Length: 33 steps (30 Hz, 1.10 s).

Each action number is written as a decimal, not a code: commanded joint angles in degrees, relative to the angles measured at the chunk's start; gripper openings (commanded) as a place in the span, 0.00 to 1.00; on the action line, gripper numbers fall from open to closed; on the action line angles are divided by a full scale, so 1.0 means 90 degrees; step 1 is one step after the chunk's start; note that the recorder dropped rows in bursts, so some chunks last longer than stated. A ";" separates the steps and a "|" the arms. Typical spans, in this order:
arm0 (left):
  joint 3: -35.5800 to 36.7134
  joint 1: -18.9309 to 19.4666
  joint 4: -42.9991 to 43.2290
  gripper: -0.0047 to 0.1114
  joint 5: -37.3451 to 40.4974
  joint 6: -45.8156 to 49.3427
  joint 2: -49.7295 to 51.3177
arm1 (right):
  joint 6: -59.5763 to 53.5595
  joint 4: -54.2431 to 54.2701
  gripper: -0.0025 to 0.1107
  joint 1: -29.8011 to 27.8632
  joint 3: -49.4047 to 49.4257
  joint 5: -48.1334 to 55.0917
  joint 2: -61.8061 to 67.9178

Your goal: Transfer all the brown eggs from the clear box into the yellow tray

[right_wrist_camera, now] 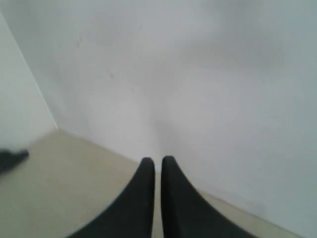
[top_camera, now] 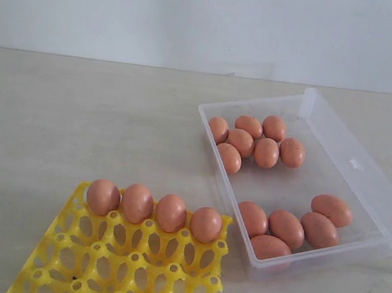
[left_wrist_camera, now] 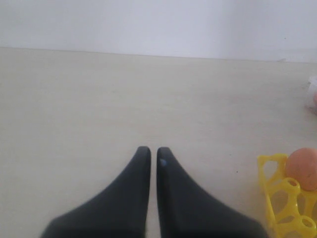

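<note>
The yellow tray (top_camera: 129, 268) lies at the front left and holds several brown eggs (top_camera: 155, 207) in its far row. To its right stands the clear box (top_camera: 285, 183) with its lid (top_camera: 368, 180) folded open. Inside are several eggs in a far cluster (top_camera: 254, 143) and several more in a near cluster (top_camera: 290, 227). Neither gripper shows in the exterior view. My left gripper (left_wrist_camera: 154, 151) is shut on nothing over bare table, with a tray corner (left_wrist_camera: 277, 208) and one egg (left_wrist_camera: 303, 168) off to its side. My right gripper (right_wrist_camera: 157, 161) is shut and empty, facing a wall.
A pale wall runs behind the beige table (top_camera: 76, 123). A blurred dark shape (right_wrist_camera: 12, 158) sits at the edge of the right wrist view. Bare tabletop stretches left of the box and beyond the tray.
</note>
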 commanded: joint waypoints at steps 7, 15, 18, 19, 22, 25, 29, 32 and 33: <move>0.0026 -0.0004 0.0000 0.08 -0.0040 0.0027 -0.0019 | 0.4361 -1.0225 0.02 0.2866 -0.0448 -0.0711 0.0266; 0.0026 -0.0004 0.0000 0.08 -0.0040 0.0027 -0.0019 | 0.8592 -1.3060 0.02 0.3447 -0.0448 -0.1629 0.0139; 0.0026 -0.0004 0.0000 0.08 -0.0040 0.0027 -0.0019 | 0.8208 -1.1894 0.02 0.3447 -0.0448 -0.1923 -0.0112; 0.0026 -0.0004 0.0000 0.08 -0.0040 0.0027 -0.0019 | 0.7857 -1.1454 0.02 0.3447 -0.0448 -0.1781 -0.0126; 0.0026 -0.0004 0.0000 0.08 -0.0040 0.0027 -0.0019 | 0.7268 -1.0309 0.02 0.3447 -0.0459 -0.0852 -0.0026; 0.0026 -0.0004 0.0000 0.08 -0.0040 0.0027 -0.0019 | 0.6809 -0.9516 0.02 0.3447 -0.0459 0.0300 0.0417; 0.0026 -0.0004 0.0000 0.08 -0.0040 0.0027 -0.0019 | 0.6211 -0.8831 0.02 0.3447 -0.0444 0.1306 0.1377; 0.0026 -0.0004 0.0000 0.08 -0.0052 0.0027 -0.0019 | 0.6249 -0.8628 0.02 0.3447 -0.0442 0.1306 0.1865; 0.0026 -0.0004 0.0000 0.08 -0.0052 0.0027 -0.0019 | 0.6209 -0.8656 0.02 0.3447 -0.0442 0.1306 0.1969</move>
